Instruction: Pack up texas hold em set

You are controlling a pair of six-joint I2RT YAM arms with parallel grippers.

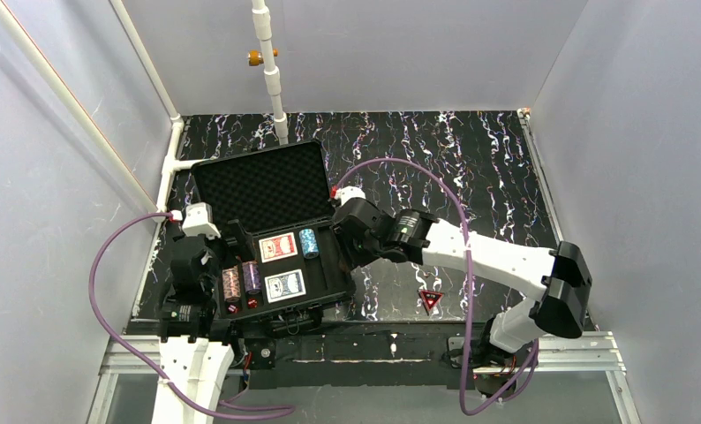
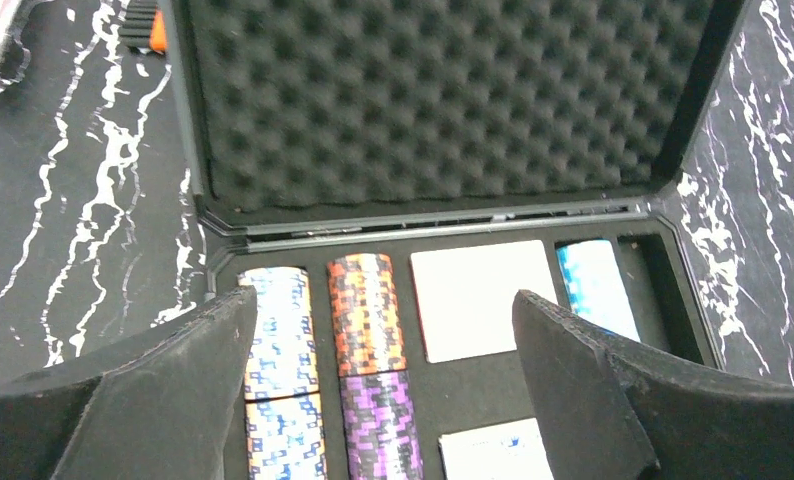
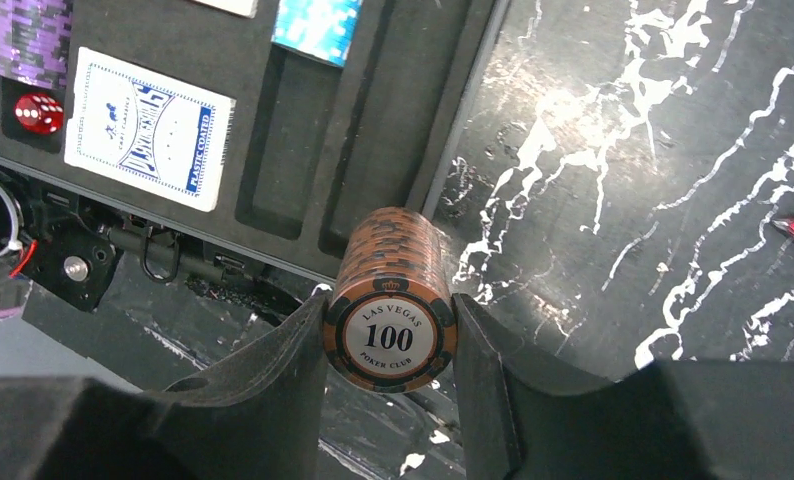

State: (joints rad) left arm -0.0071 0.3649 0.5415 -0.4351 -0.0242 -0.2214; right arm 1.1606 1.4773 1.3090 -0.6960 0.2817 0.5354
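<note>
The black case (image 1: 325,283) lies open at centre left, its foam lid (image 1: 259,181) tilted back. The slotted tray holds chip stacks (image 1: 241,281), a blue stack (image 1: 308,241), a red deck (image 1: 278,246) and a blue deck (image 1: 285,284). My right gripper (image 3: 390,335) is shut on an orange "100" chip stack (image 3: 390,300), held roughly upright over the case's right near edge, beside two bare slots (image 3: 283,140). My left gripper (image 2: 386,300) is open and empty above the tray's left chip stacks (image 2: 365,310). The red triangle (image 1: 430,299) lies on the table right of the case.
Red dice (image 3: 38,112) sit in a small pocket left of the blue deck (image 3: 148,130). The case latches (image 3: 158,262) hang over the table's near edge. A white pipe (image 1: 272,79) stands behind the case. Grey walls enclose the black marbled table (image 1: 488,177).
</note>
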